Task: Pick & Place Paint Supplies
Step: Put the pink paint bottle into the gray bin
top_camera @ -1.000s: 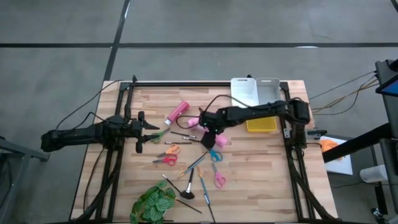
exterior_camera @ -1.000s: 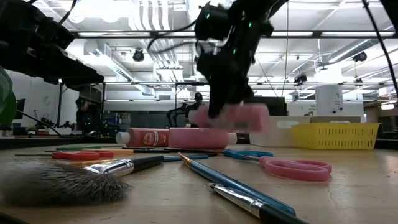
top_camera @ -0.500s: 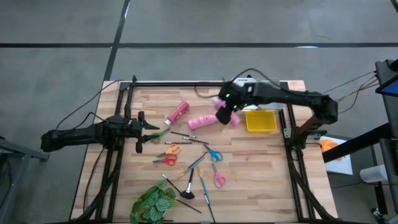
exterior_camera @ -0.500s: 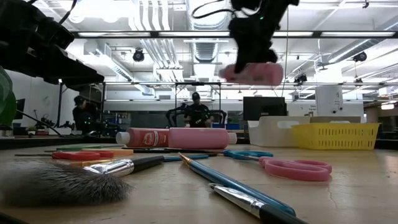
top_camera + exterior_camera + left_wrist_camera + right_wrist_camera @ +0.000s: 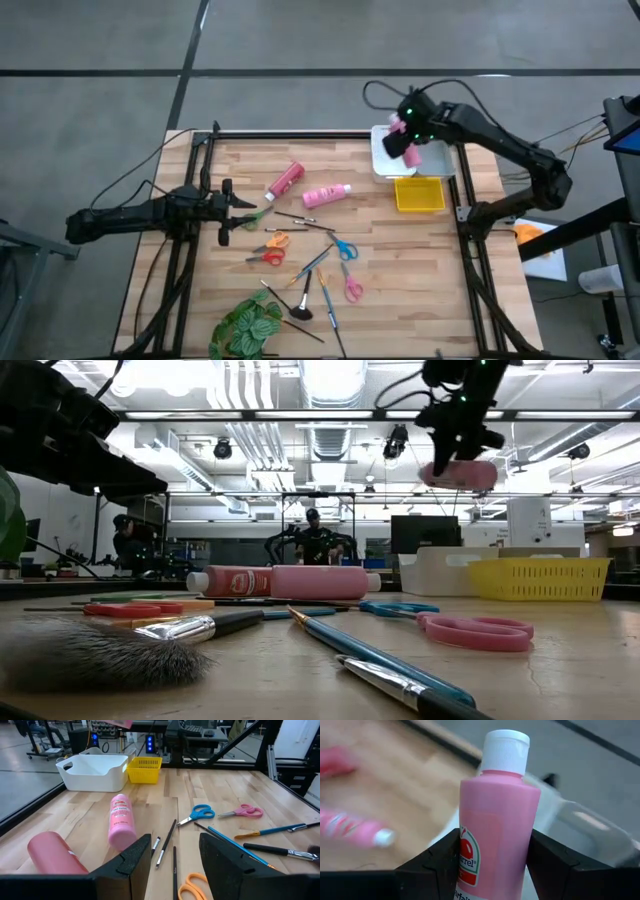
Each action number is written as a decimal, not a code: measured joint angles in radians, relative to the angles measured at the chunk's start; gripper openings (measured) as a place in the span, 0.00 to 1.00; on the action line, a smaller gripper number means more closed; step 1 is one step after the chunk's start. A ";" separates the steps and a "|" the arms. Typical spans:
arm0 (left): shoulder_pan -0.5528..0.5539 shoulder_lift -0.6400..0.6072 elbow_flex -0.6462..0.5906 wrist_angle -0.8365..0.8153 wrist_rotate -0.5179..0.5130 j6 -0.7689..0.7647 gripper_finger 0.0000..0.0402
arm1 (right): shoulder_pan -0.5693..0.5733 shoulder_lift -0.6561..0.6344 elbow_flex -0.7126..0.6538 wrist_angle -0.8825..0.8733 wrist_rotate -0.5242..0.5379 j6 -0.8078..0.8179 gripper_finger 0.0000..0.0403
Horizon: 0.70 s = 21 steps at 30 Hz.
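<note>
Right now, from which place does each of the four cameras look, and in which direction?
High view: above the table, looking down; both arms show, right end effector holding a pink tube over the white bin.
Low view: at tabletop height, looking across brushes into the room; the held tube hangs high.
Left wrist view: past its own open fingers toward the bins.
Right wrist view: along its fingers, gripping the tube.
Shared: the yellow basket appears in the high, low and left wrist views.

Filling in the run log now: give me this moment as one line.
right gripper: jaws shut on pink tube, above white bin | left gripper: jaws open, parked at table's left | two pink tubes on table
</note>
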 joint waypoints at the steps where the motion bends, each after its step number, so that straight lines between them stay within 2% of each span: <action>1: 0.000 0.000 0.000 0.000 0.000 0.000 0.42 | -0.027 -0.001 -0.007 0.000 0.002 0.010 0.47; 10: 0.000 0.000 0.000 0.000 0.000 0.000 0.42 | -0.212 0.051 -0.087 0.022 0.004 0.099 0.47; 21: 0.000 0.000 0.000 0.000 0.000 0.000 0.42 | -0.287 0.135 -0.225 0.114 0.000 0.169 0.47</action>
